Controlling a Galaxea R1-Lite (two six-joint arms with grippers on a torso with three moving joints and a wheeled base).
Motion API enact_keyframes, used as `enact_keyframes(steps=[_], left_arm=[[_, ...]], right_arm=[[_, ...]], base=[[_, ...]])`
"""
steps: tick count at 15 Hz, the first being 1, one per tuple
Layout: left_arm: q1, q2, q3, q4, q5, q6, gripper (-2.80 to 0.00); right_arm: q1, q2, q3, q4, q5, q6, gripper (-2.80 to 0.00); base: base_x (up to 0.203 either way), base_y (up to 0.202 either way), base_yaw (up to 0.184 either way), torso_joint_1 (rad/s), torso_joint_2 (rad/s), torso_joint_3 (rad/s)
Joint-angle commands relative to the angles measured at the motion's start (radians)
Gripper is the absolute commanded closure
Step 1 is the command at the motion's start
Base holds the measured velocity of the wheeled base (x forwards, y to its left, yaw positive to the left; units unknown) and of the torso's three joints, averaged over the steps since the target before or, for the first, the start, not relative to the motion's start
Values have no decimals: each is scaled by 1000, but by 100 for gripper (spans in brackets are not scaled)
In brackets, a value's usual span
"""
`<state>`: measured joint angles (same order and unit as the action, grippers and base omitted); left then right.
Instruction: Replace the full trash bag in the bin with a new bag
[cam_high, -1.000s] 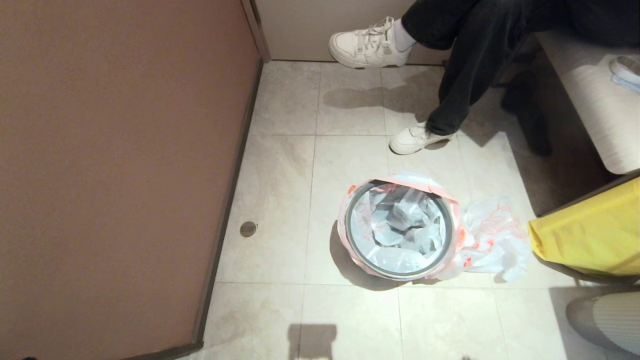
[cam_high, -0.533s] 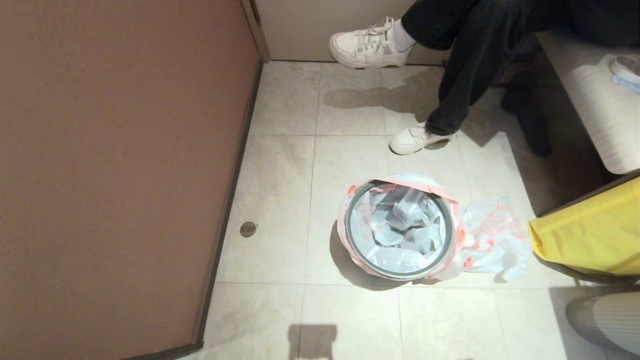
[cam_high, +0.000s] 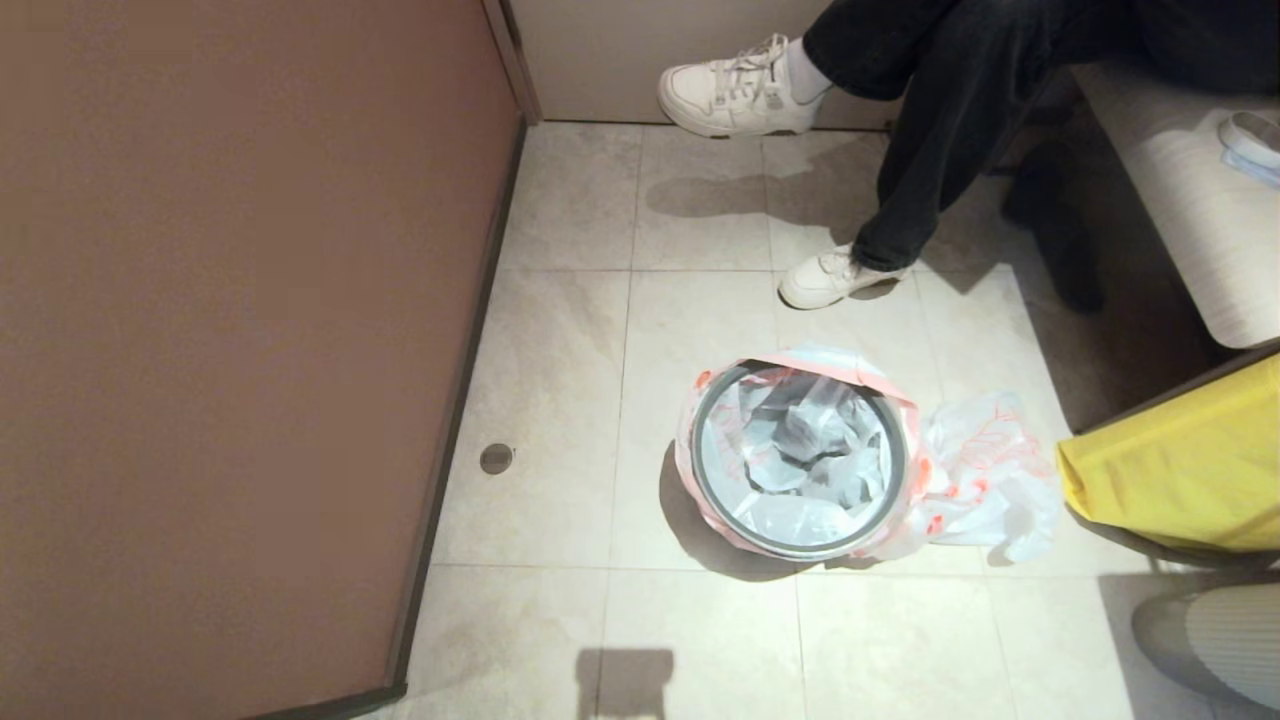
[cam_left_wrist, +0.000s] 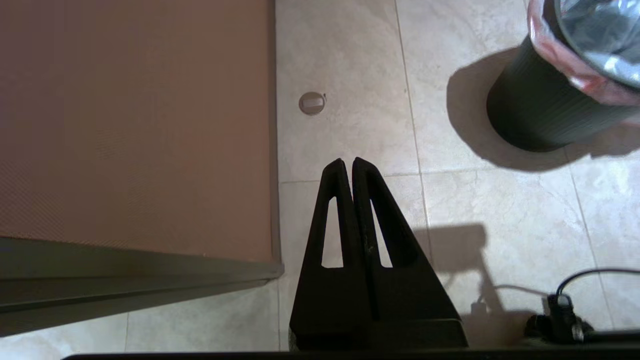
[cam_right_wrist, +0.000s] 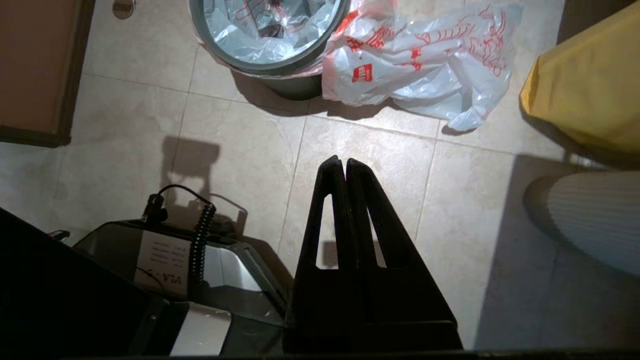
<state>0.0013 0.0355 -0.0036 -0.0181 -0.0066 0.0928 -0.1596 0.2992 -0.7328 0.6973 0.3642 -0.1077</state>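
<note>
The bin is a small dark round tub with a grey hoop rim, standing on the tiled floor. The new bag lines it and shows only crumpled translucent film, with its pink edge folded over the rim. The full trash bag lies bulging on the floor against the bin's right side, whitish with red print. Neither arm shows in the head view. My left gripper hangs shut and empty over bare tiles, well short of the bin. My right gripper is also shut and empty, short of the full trash bag and the bin.
A brown panel fills the left. A seated person's shoes rest just beyond the bin. A yellow bag sits at the right, with a ribbed pale object below it. A floor drain lies left of the bin. The robot's base is near.
Small dark tips at the bottom edge of the head view have slipped out of sight. The bin and both bags have not moved.
</note>
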Motion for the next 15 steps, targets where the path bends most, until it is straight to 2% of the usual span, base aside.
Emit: enact_keyframes(steps=[1,3,6,9,12,13,15], left_arm=[[0,1,1,31,-1,8,0],[-1,-13,-15,82,-4,15,0],[-3,-36,-13,79,-3,7,0],[-3,-36,-13,79,-3,5,0],[-3,-36,-13,78,-3,5,0],[-3,-36,-13,78,-3,5,0],[-3,-36,-13,78,-3,5,0]], right_arm=[[5,50,-9,-3,-1,-21,0],[17,63,-15,41,-2,-86,0],[37,26,41,52,-9,-91,0],[123,31,54,64,-65,-93,0],[128,-61,138,51,-93,-89,0],[135,-100,186,19,-106,-73,0],[146,-170,271,-132,-157,11,0]], base=[[0,0,0,0,0,0],[0,0,0,0,0,0],[0,0,0,0,0,0],[0,0,0,0,0,0],[0,0,0,0,0,0],[0,0,0,0,0,0],[0,0,0,0,0,0]])
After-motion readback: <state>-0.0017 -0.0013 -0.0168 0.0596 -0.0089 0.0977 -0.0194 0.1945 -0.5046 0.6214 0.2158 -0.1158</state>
